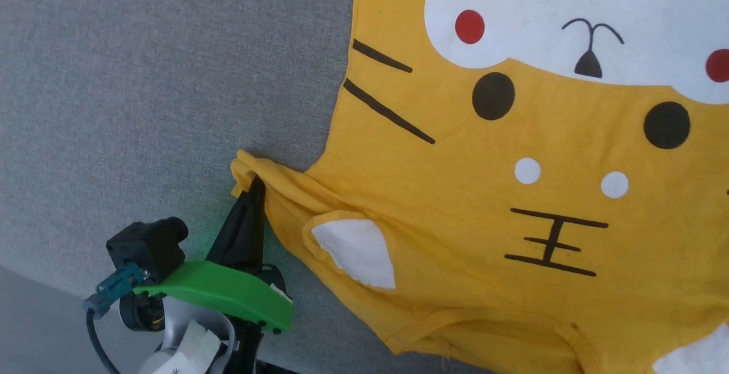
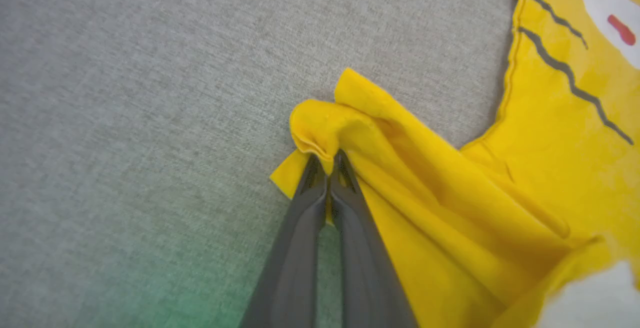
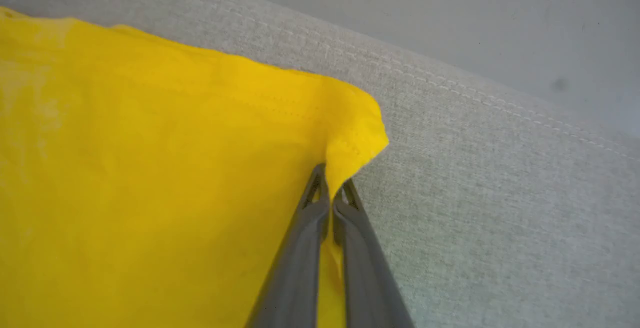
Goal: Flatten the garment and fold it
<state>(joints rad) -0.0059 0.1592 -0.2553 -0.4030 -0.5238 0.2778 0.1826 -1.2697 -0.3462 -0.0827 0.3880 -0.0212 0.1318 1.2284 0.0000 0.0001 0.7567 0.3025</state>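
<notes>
The yellow T-shirt (image 1: 512, 180) lies spread on the grey fabric surface, its printed cat face with white patches, black stripes and red spots facing up. My left gripper (image 1: 254, 187) is shut on the bunched tip of the shirt's left sleeve, which the left wrist view shows as a yellow fold (image 2: 325, 128) pinched between the dark fingers (image 2: 300, 228), gripper (image 2: 327, 162). In the right wrist view my right gripper (image 3: 331, 185) is shut on a hemmed corner of the shirt (image 3: 357, 138), with plain yellow cloth (image 3: 150, 178) stretching away to the left.
The grey fabric surface (image 1: 142, 78) extends far to the left of the shirt. Its stitched edge (image 3: 450, 83) runs diagonally near the right gripper, with smooth grey floor (image 3: 500, 18) beyond. The surface's near edge (image 1: 34, 283) shows at lower left.
</notes>
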